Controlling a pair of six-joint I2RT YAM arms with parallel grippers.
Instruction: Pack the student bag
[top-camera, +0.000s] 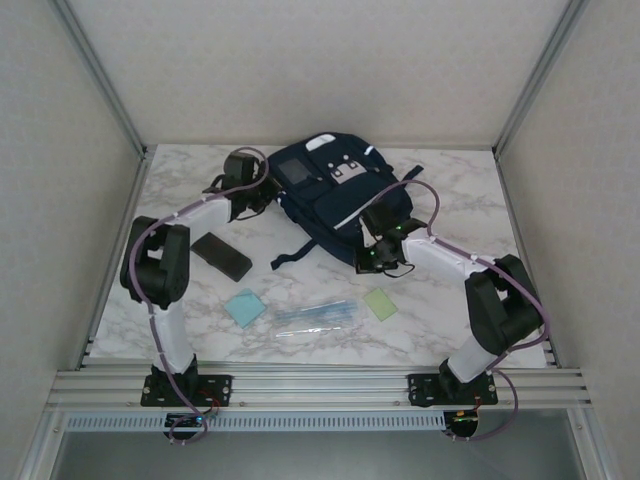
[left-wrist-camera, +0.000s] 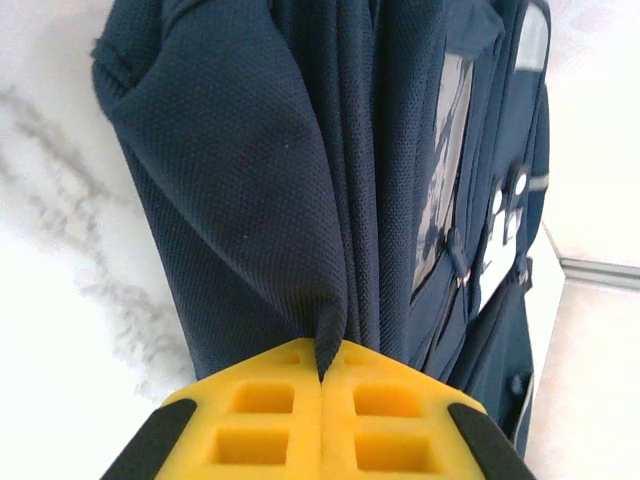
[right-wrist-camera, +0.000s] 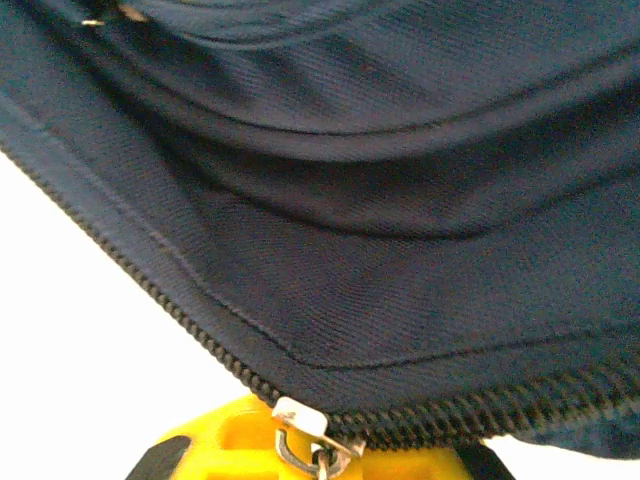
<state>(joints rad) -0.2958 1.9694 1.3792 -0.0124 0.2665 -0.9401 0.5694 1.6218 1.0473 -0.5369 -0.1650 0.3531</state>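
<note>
Lying nearest the arm bases on the marble table (top-camera: 470, 190) are a pale blue pad (top-camera: 245, 307), a clear packet of pens (top-camera: 312, 317) and a green pad (top-camera: 380, 303), with a black case (top-camera: 221, 256) a little further back on the left. Beyond them the student bag (top-camera: 320, 195) lies flat at the far middle of the table. The right gripper (right-wrist-camera: 318, 445) has its yellow fingers pressed together on the metal zip pull (right-wrist-camera: 298, 415) at the bag's near edge. The left gripper (left-wrist-camera: 322, 375) is clamped tight on a fold of navy fabric at the bag's left side
</note>
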